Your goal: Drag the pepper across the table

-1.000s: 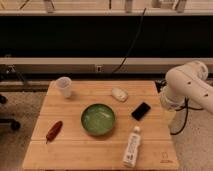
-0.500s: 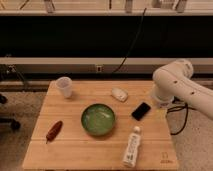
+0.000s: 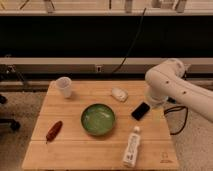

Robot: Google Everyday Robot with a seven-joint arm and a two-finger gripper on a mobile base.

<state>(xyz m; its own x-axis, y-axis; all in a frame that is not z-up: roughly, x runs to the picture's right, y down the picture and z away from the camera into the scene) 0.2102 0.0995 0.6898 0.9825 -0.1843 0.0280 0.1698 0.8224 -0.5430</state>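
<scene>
The pepper (image 3: 54, 131) is small, dark red and tapered. It lies near the left front of the light wooden table (image 3: 75, 150). My white arm reaches in from the right, over the table's right edge. My gripper (image 3: 155, 103) sits at the arm's lower end, just right of a black phone (image 3: 141, 110) and far from the pepper. It holds nothing that I can see.
A green bowl (image 3: 98, 119) stands mid-table, between the pepper and the arm. A white cup (image 3: 64, 86) is at the back left and a small white object (image 3: 119, 94) at the back middle. A white bottle (image 3: 132, 145) lies front right, near the printed logo (image 3: 164, 157).
My arm has swung left, from beside the table's right edge to over its right side. The objects on the table have not moved.
</scene>
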